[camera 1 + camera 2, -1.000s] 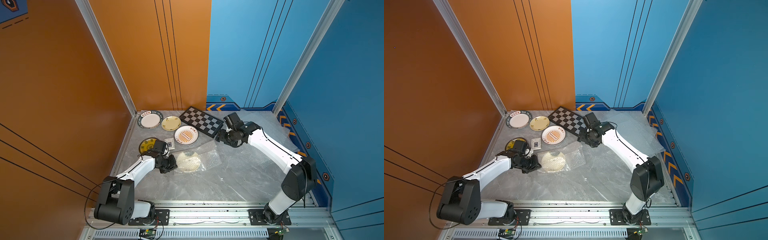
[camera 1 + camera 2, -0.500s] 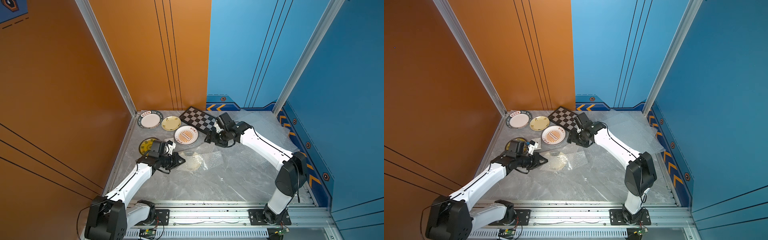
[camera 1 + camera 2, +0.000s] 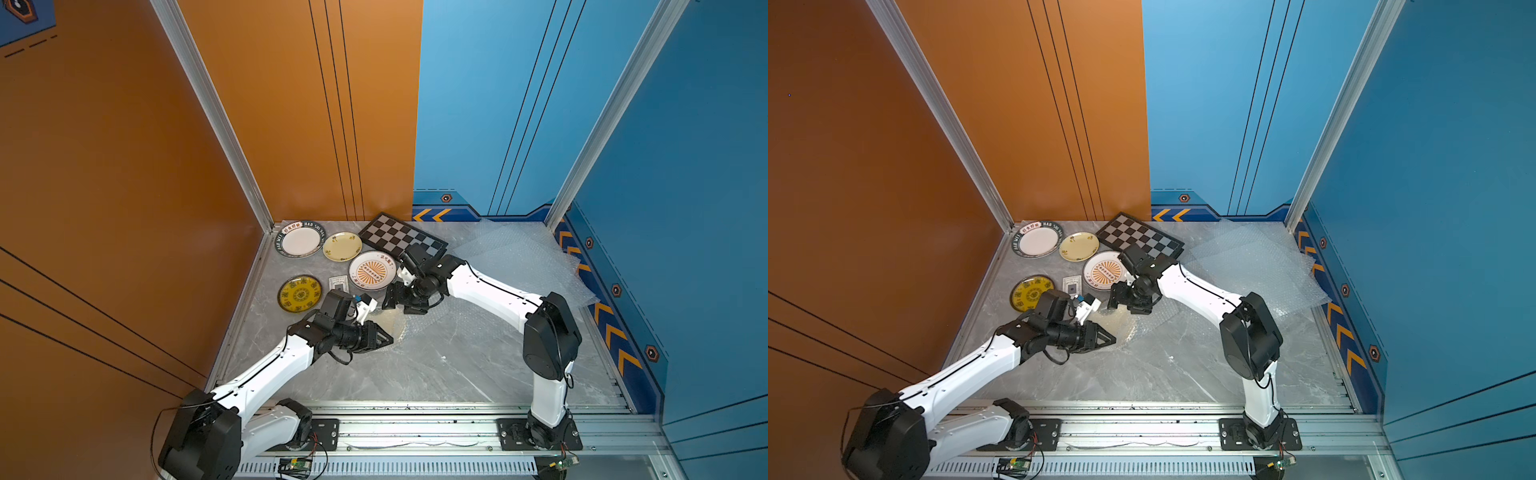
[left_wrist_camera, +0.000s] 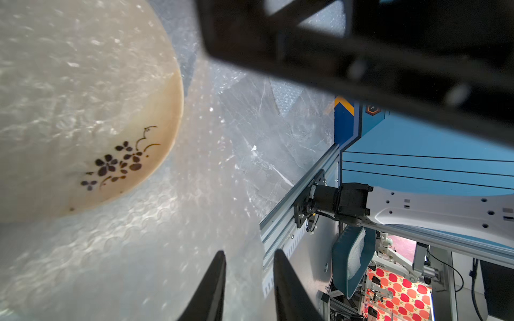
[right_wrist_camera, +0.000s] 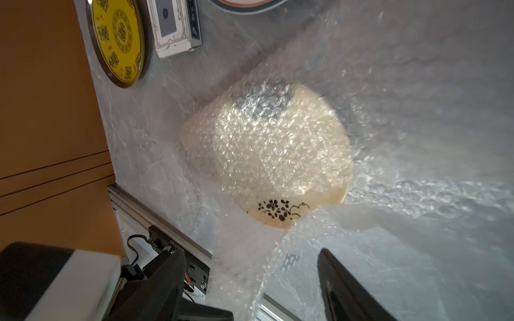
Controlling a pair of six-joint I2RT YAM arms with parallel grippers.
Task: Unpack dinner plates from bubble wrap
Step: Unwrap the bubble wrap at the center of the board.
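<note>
A cream dinner plate with a dark sprig (image 3: 390, 323) (image 5: 278, 221) (image 4: 164, 133) lies mid-table, mostly covered by bubble wrap (image 3: 428, 318) (image 5: 264, 144) (image 4: 139, 250). My left gripper (image 3: 387, 340) (image 3: 1112, 340) (image 4: 249, 251) is raised at the plate's near edge. Its fingers stand a little apart, with wrap showing in the gap. My right gripper (image 3: 399, 305) (image 3: 1128, 306) (image 5: 250, 251) hovers over the plate's far side, jaws wide, with a loose flap of wrap rising between them. Unwrapped dinner plates lie at the back left: a lettered white one (image 3: 300, 241), a pale yellow one (image 3: 342, 246) and an orange sunburst one (image 3: 372, 270).
A dark-rimmed yellow plate (image 3: 300, 294) (image 5: 119, 41) and a small card box (image 3: 338, 284) (image 5: 175, 30) lie left of the grippers. A checkerboard (image 3: 395, 235) lies at the back. Loose bubble wrap sheets (image 3: 519, 257) are heaped at the back right.
My left gripper has swung from the plate's left side round to its near edge, and its fingers have parted. My right gripper has come from the checkerboard to above the plate.
</note>
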